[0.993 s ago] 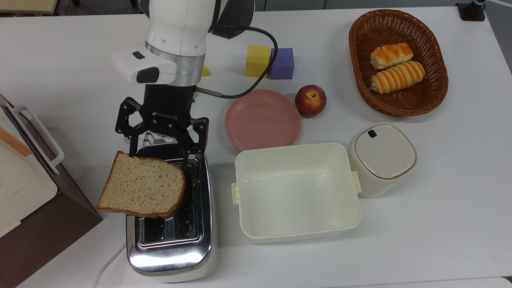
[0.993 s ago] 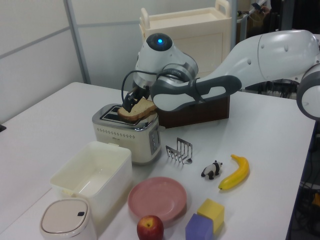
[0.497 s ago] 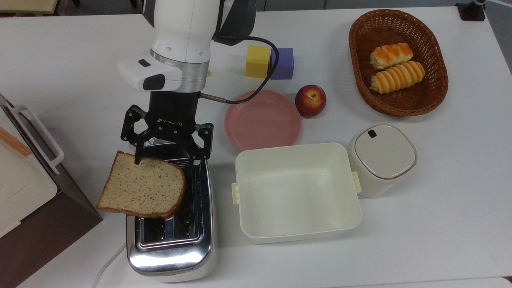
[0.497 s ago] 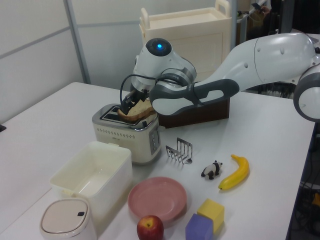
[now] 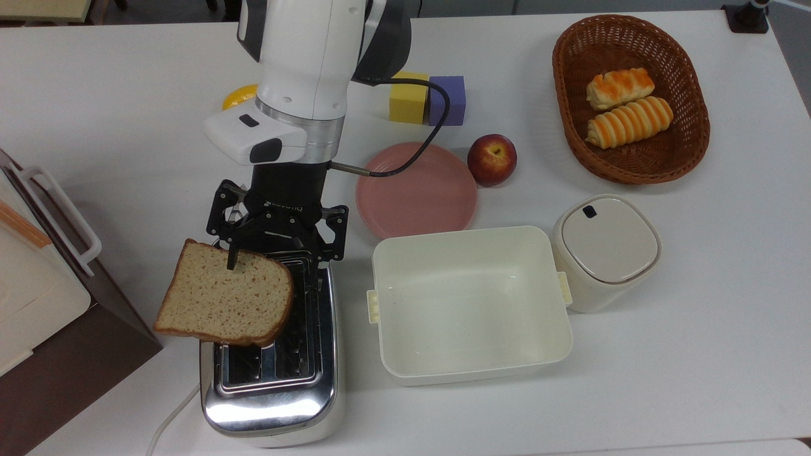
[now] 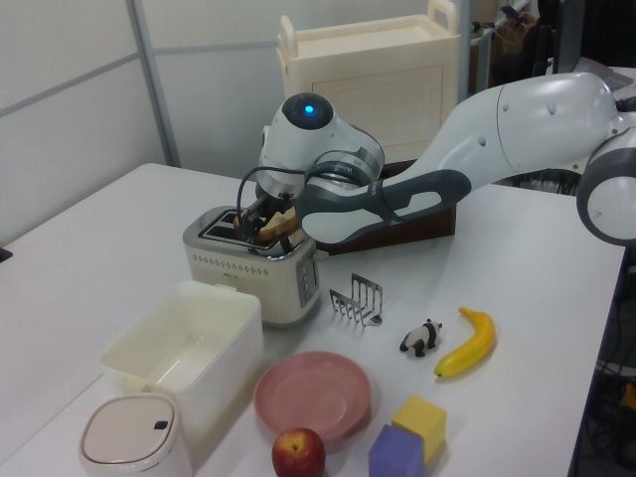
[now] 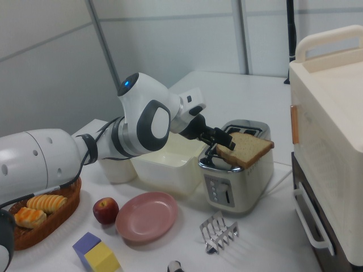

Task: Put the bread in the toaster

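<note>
In the top view, the bread (image 5: pixel 225 297) is lying flat across the top of the toaster (image 5: pixel 272 354), covering the end of the slots toward the arm and overhanging the chrome body on the top view's left. The gripper (image 5: pixel 275 256) is sitting at the slice's rounded upper edge with its 2 fingers spread wide: one fingertip is showing over the crust, the other is standing over the toaster top on the top view's right, and neither is seen to be pinching the slice. The slots are running lengthwise away from the arm, while the slice's broad face is turned upward, so it is lying across the opening rather than edge-down into it.

In the left view, the gripper (image 6: pixel 260 221) is hovering low over the toaster (image 6: pixel 253 263), and the bread (image 6: pixel 281 225) is showing as a thin brown wedge on the top plate, slightly tilted.

In the right view, the bread (image 7: pixel 245 149) is resting on the toaster (image 7: pixel 235 173) and jutting past the side facing the camera. The gripper (image 7: pixel 218 140) is standing at its left edge. Judging from this, the slice needs to be tipped onto its edge and lined up with 1 slot before it can drop in.
</note>
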